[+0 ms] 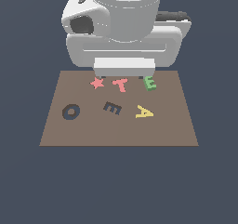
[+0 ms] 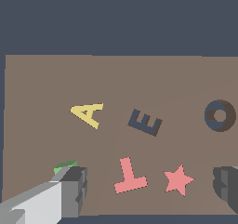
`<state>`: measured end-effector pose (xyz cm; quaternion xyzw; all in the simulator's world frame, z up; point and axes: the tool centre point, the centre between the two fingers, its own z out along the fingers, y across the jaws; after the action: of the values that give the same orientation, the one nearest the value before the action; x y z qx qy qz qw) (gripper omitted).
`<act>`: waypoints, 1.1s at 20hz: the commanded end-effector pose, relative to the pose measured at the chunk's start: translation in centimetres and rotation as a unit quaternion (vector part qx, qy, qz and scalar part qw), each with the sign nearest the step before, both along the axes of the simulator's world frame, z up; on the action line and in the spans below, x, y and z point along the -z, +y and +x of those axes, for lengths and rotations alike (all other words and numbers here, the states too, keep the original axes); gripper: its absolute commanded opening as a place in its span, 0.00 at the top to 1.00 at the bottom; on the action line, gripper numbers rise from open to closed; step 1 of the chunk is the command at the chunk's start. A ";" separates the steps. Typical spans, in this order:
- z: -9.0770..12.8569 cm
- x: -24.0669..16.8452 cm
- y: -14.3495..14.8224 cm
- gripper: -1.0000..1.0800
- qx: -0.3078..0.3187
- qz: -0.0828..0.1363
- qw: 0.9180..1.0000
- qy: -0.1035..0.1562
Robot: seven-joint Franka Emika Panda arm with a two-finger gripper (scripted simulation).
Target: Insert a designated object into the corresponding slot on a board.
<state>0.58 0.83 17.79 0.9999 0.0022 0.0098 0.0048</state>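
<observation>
- The small flat green E-shaped block [image 1: 149,83] lay on the large flat brown rectangular board [image 1: 176,130], at the far edge in the exterior view, just under the arm's white hand; it had not been lifted.
- The dark, near-black E-shaped recess [image 1: 112,108] sat empty near the board's middle, between the dark ring-shaped O recess [image 1: 71,111] and the yellow A-shaped block [image 1: 144,111], so the insertion itself was still to do.
- By my reading, the task was at its start: grasping, carrying, turning to match the slot's tilt, and pressing in all remained.
- The gripper [image 2: 151,186] stood wide open. In the wrist view one grey finger [image 2: 74,190] sat right against the green block, which peeped out behind its tip; whether they touched I cannot tell. The other finger [image 2: 228,188] was well apart, at the picture's far edge.
- Nothing was held. The pink T-shaped block [image 2: 130,175] and the pink star-shaped block [image 2: 178,180] lay between the fingers, so the jaws seemed not yet centred on the green piece.
</observation>
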 end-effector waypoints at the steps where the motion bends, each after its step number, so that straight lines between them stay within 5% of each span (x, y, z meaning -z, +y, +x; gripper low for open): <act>1: 0.0 0.0 0.0 0.04 0.000 0.000 1.000 0.000; 11: -1.6 2.5 2.3 0.04 -0.020 0.001 1.000 0.002; 22: -6.4 9.7 8.4 0.04 -0.078 0.004 0.997 0.008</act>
<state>-5.20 8.51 9.00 0.9974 0.0726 0.0025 0.0007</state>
